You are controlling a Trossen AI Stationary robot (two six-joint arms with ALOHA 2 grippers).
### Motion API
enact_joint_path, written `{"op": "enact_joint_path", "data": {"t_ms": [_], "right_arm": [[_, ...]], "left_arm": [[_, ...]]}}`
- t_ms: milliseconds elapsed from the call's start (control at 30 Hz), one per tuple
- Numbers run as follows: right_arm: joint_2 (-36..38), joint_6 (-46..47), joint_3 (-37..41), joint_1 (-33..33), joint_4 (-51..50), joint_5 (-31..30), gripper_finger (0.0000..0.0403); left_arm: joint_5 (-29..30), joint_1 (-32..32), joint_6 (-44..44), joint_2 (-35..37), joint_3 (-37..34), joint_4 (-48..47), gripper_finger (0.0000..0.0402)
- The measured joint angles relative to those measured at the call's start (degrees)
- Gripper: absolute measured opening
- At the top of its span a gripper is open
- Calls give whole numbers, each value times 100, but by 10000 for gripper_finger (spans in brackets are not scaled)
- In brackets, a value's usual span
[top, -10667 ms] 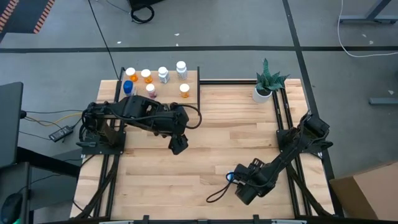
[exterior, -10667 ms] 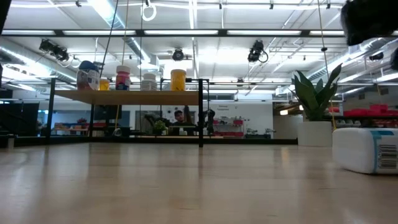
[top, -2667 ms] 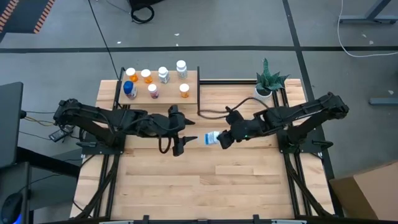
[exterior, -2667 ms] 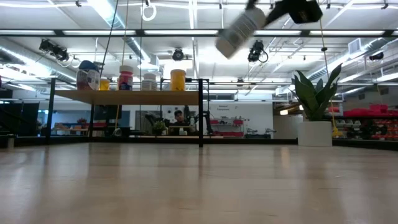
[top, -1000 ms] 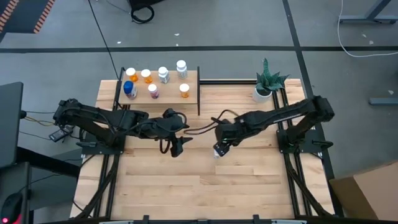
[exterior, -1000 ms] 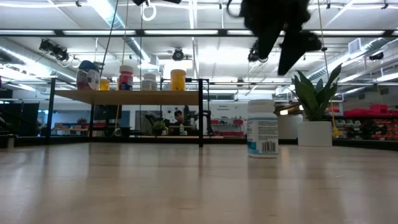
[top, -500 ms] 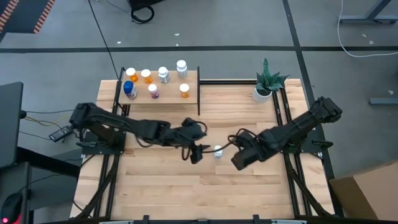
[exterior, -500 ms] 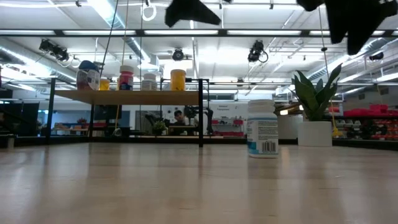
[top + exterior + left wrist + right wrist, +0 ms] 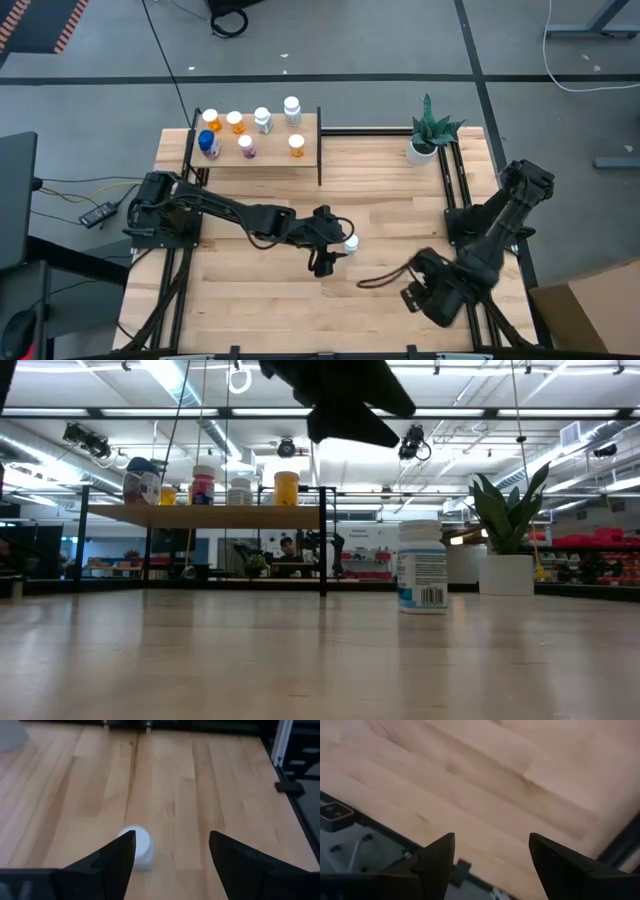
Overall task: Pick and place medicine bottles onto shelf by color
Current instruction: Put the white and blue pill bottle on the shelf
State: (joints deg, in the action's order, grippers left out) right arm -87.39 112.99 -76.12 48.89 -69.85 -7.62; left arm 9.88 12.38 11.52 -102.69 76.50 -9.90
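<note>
The left gripper (image 9: pixel 330 262) hangs above the middle of the table (image 9: pixel 260 300), its fingers (image 9: pixel 117 857) spread wide with nothing between them. Just beside it, on its right-arm side and a little toward the shelf, a white bottle (image 9: pixel 350 243) stands upright on the table; in the left wrist view the bottle (image 9: pixel 137 845) shows from above as a white cap lying partly behind one finger rather than centred in the gap, and the fingers do not touch it. In the low view the same bottle (image 9: pixel 422 567) stands on its base with its label facing the camera, while the left gripper (image 9: pixel 345 405) is a dark shape above and to one side of it. The shelf (image 9: pixel 280 158) lies well beyond the left gripper, at the table's far edge, and carries seven small bottles: orange ones, a blue one (image 9: pixel 208 145) and white ones. A potted plant (image 9: pixel 428 135) sits at the far corner on the right arm's side. The right gripper (image 9: pixel 425 300) moves well apart from the bottle, near the table's near edge on its own side, its fingers (image 9: pixel 440 862) held wide and empty over bare wood.
</note>
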Motion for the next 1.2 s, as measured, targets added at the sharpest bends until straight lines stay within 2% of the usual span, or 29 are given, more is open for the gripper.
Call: {"op": "enact_joint_path", "data": {"t_ms": [167, 267, 500, 933, 1200], "right_arm": [[0, 1032, 2, 620, 183, 14, 262], [0, 1070, 2, 766, 421, 190, 262], [0, 1073, 2, 826, 495, 221, 262], [0, 1048, 2, 826, 481, 198, 262], [0, 1077, 2, 824, 486, 166, 262]], "left_arm": [[13, -158, -321, -265, 3, 458, 263], [-20, -289, -323, -428, 3, 535, 264], [-540, -448, -590, -716, 3, 727, 269], [-556, -485, -1334, -865, -1, 692, 274], [-612, -483, -1092, -1069, 5, 729, 275]]}}
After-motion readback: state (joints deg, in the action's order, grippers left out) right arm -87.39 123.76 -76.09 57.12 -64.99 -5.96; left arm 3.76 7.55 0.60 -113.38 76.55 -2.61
